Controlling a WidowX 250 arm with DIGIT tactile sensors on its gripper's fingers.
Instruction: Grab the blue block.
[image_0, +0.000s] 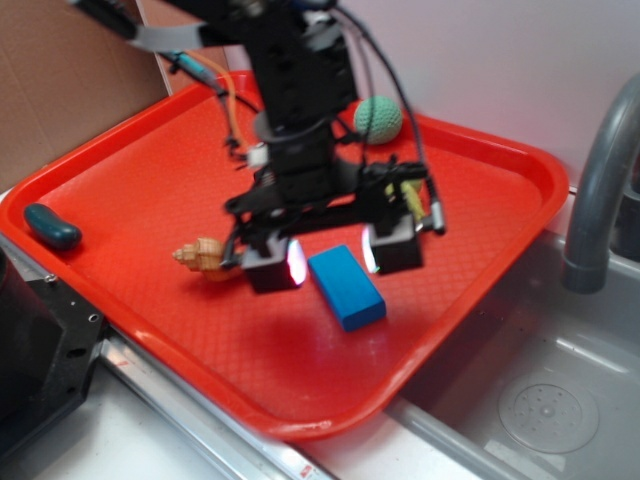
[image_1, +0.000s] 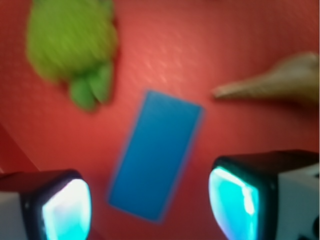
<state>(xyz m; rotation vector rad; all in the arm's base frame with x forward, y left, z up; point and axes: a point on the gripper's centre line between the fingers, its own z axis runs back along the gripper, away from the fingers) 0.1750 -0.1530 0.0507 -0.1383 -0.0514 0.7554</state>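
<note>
Jaws spread wide, the black robot gripper (image_0: 335, 262) hovers above the bright blue flat rectangular block (image_0: 346, 287) lying on the red plastic tray (image_0: 150, 180), seemingly rigid, light and smooth, best pinched across its long sides.

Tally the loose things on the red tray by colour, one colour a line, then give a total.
Blue: 1, the blue block
Green: 2, the knitted ball and the lumpy toy
Dark teal: 1, the bean-shaped object
Tan: 1, the shell
Total: 5
</note>
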